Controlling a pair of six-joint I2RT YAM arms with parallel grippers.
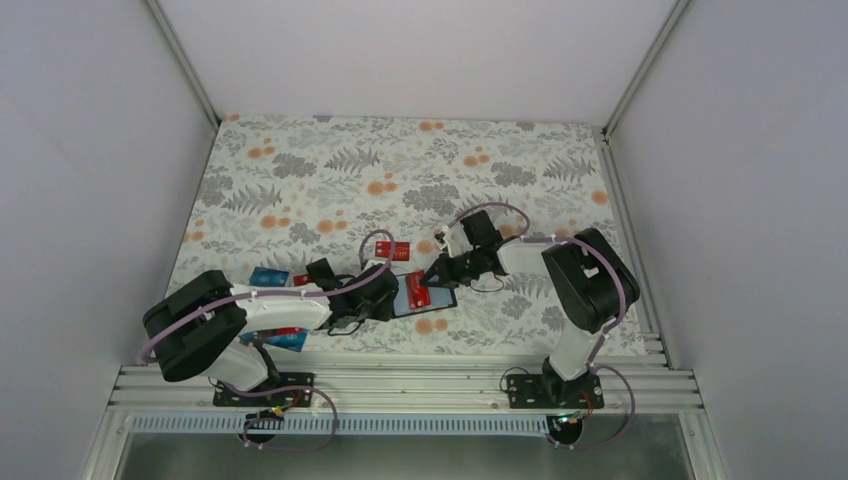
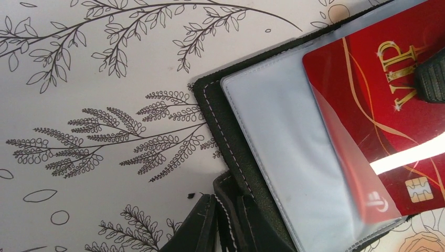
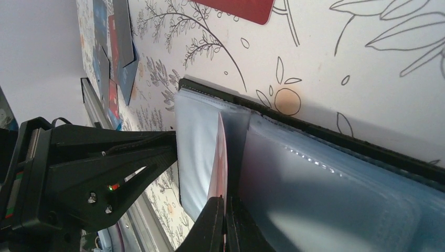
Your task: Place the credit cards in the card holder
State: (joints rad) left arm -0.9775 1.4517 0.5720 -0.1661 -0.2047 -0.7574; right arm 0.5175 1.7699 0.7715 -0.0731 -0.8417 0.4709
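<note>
The black card holder (image 1: 445, 299) lies open on the floral cloth, its clear sleeves (image 2: 278, 142) facing up. My left gripper (image 2: 233, 226) is shut on the holder's black strap. A red credit card (image 2: 378, 105) printed "VIP" sits partly inside a sleeve. My right gripper (image 3: 224, 226) is shut on this card (image 3: 220, 163), seen edge-on between sleeves, and one of its fingers (image 2: 433, 79) rests on the card's face. In the top view the two grippers (image 1: 385, 300) (image 1: 435, 275) meet over the holder.
Loose cards lie around: a red one (image 1: 393, 250) behind the holder, a blue one (image 1: 268, 277) to the left, and more (image 1: 285, 340) under the left arm. Several cards (image 3: 113, 42) show far off in the right wrist view. White walls enclose the table.
</note>
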